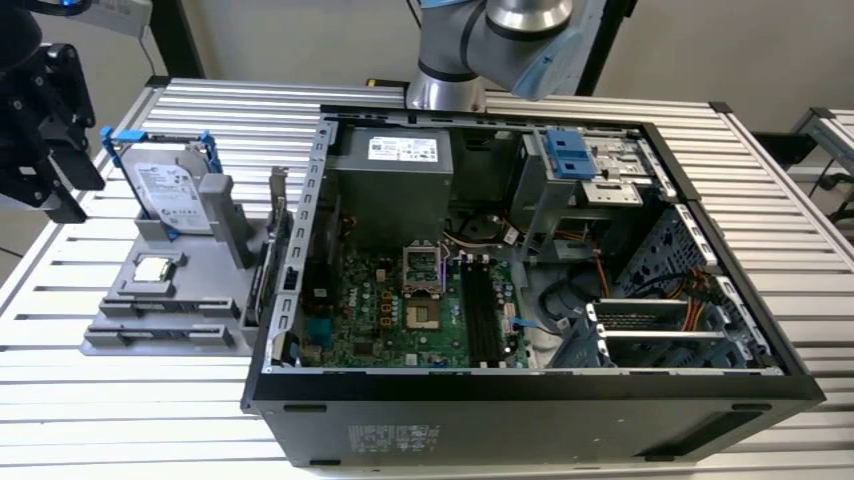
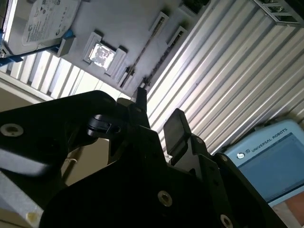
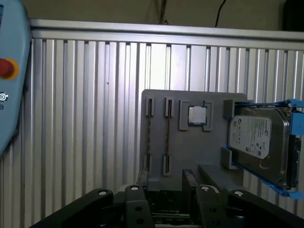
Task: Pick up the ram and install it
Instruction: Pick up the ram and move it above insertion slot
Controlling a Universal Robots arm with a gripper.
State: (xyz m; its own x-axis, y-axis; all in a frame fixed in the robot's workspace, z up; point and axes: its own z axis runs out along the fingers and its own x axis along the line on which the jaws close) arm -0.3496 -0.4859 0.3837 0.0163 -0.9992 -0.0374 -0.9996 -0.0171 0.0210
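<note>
the ram (image 3: 167, 135) stands on its long edge in a slot of the grey holder (image 3: 190, 152) on the ribbed metal tabletop (image 3: 85, 118). in the first wrist view it shows as a thin line, narrow edge toward the camera. its long axis runs between the small brackets at the slot's two ends, at right angles to the length of the hard drive (image 3: 256, 137). a second thin strip (image 3: 149, 135) stands the same way in the neighbouring slot. the square processor chip (image 3: 197, 115) lies flat between the strips and the drive.

the gripper (image 3: 165, 176) hangs above the holder with its black fingers (image 3: 189, 183) spread apart and nothing between them. it touches neither strip. in the exterior view it sits at the exterior view's left, well apart from the open computer case (image 1: 534, 385).

inside the case, the long black slots (image 1: 478, 305) on the green motherboard (image 1: 387, 310) run from the far side toward the near side.

the hard drive has a white printed label on its face. the power supply (image 1: 394, 185) in the case has a white label too. the blue teach pendant (image 2: 270, 166) has dark lettering on its shell.
</note>
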